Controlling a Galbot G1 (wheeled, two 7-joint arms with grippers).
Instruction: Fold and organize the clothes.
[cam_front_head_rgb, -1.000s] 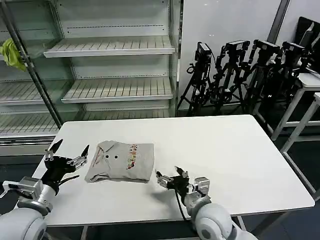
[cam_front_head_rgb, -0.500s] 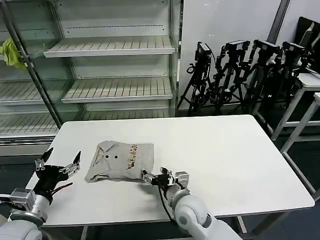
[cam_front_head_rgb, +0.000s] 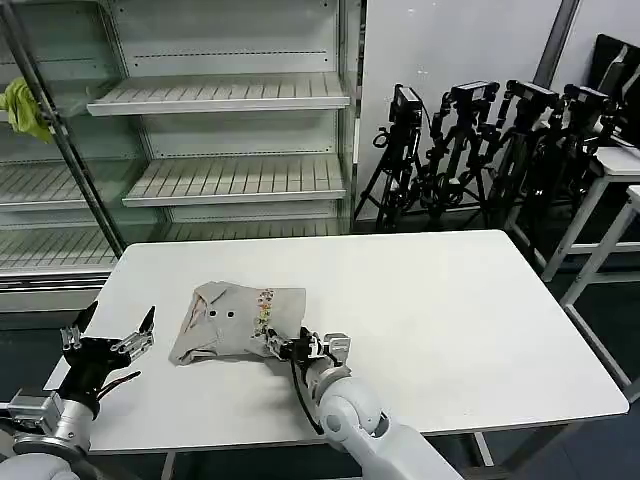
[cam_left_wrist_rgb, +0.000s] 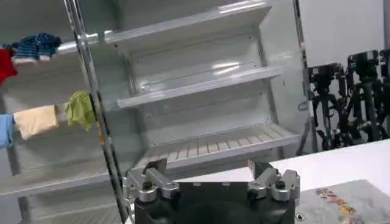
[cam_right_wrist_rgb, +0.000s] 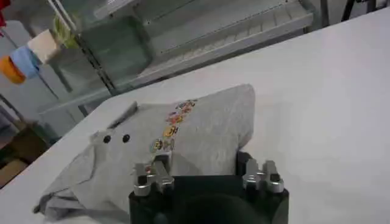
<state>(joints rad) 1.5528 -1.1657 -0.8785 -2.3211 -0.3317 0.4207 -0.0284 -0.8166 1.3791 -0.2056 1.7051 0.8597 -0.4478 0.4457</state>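
Right gripper (cam_front_head_rgb: 283, 349) advanced, jaws straddling T-shirt (cam_front_head_rgb: 235, 322) edge

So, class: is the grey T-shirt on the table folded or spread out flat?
Folded. The T-shirt lies as a compact layered bundle, no sleeves spread, its printed strip showing on top, on the white table.

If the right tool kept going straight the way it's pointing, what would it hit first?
The folded T-shirt. The right tool is open and points at the shirt's near right corner, with its fingers already at the shirt's edge in the wrist view, so contact looks immediate, though depth is hard to judge.
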